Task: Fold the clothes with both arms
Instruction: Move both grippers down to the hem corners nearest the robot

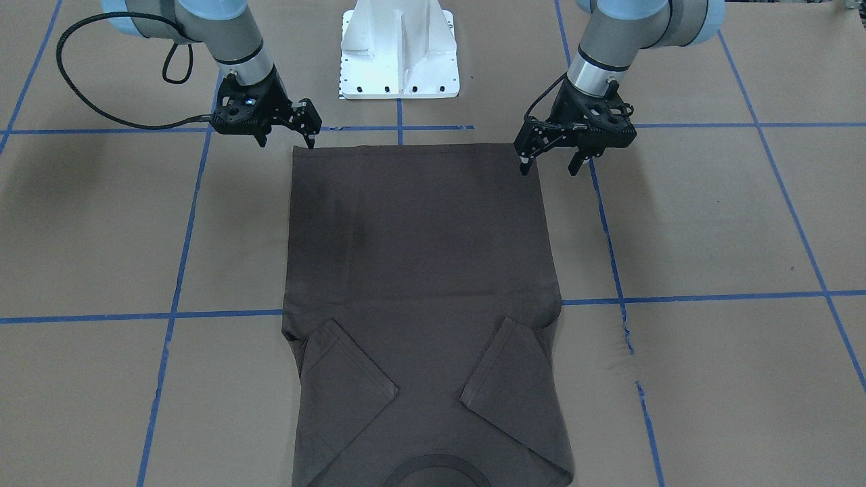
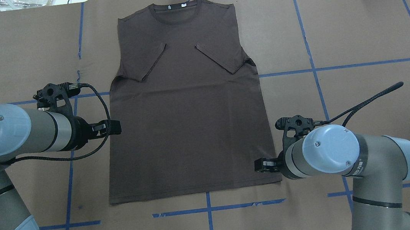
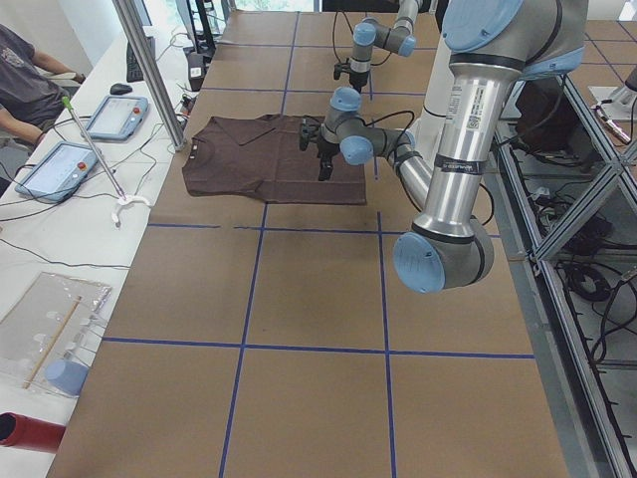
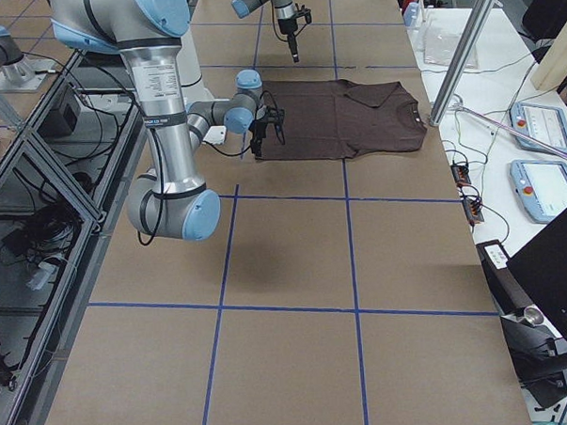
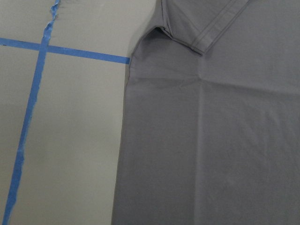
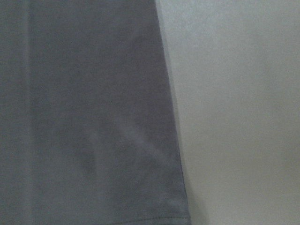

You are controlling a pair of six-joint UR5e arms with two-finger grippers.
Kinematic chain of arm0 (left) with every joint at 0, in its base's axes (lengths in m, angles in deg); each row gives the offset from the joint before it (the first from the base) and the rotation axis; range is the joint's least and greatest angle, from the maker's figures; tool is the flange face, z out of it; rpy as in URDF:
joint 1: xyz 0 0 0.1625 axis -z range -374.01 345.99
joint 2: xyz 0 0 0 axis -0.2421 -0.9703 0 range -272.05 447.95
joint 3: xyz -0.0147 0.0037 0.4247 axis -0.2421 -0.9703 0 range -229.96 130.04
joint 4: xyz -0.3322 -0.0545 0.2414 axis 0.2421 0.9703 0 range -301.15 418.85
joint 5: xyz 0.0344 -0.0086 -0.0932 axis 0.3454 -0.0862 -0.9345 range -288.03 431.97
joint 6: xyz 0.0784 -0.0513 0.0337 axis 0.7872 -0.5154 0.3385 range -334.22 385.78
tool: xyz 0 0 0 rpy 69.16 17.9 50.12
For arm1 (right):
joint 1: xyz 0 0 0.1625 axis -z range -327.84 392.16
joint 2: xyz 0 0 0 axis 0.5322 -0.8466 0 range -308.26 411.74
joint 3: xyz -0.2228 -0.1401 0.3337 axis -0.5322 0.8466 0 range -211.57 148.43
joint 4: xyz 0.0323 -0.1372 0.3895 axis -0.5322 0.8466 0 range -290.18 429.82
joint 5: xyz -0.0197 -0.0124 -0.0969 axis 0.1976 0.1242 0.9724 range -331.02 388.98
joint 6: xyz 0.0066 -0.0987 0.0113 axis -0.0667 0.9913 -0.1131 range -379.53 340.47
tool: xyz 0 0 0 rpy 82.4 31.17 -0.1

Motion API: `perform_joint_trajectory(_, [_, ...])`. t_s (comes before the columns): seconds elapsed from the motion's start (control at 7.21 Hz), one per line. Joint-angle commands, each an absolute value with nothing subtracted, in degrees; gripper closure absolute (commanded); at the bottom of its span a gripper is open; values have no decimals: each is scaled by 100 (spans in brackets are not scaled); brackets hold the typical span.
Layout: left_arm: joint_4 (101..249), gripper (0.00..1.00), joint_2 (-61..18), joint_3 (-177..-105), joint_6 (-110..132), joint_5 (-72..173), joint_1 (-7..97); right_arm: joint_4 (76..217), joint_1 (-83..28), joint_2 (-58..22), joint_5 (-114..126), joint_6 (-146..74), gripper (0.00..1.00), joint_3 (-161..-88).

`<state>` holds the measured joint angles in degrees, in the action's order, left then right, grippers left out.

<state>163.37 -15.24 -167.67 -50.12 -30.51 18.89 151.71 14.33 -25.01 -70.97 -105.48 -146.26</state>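
Observation:
The clothes are one dark brown T-shirt (image 2: 185, 113) lying flat on the brown table cover, its collar (image 2: 174, 8) away from the robot. Both sleeves (image 2: 150, 61) are folded inward onto the chest. My left gripper (image 1: 549, 168) hovers open above the shirt's left side edge, and in the overhead view the left gripper (image 2: 113, 127) sits about halfway along that edge. My right gripper (image 1: 287, 142) is open with nothing between its fingers. From overhead, the right gripper (image 2: 261, 165) is at the hem's right corner. The right wrist view shows that hem corner (image 6: 180, 213).
The white pedestal base (image 1: 399, 61) stands just behind the hem. Blue tape lines (image 2: 338, 67) grid the table cover. A metal pole (image 3: 149, 70) rises near the collar end. Beyond it are tablets (image 3: 60, 169) on a side table and a seated person (image 3: 25, 80).

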Motion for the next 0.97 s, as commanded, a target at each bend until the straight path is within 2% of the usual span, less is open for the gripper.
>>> perform_joint_trajectory(0.0, [16335,0,-1567,-16774,-5015,-3060,1886,15164,1519,-2490,-7069,-10567,0,-14329])
perform_joint_trajectory(0.42, [16326,0,-1576,-16765,-5015,-3095,1886,15155,1528,-2490,-7095,-10558,0,-14276])
perform_joint_trajectory(0.55, [16326,0,-1576,-16765,-5015,-3095,1886,15155,1537,-2481,-7104,-10567,3,-14284])
perform_joint_trajectory(0.83, [16326,0,-1576,-16765,-5015,-3095,1886,15155,1546,-2402,-7104,-10567,59,-14284])
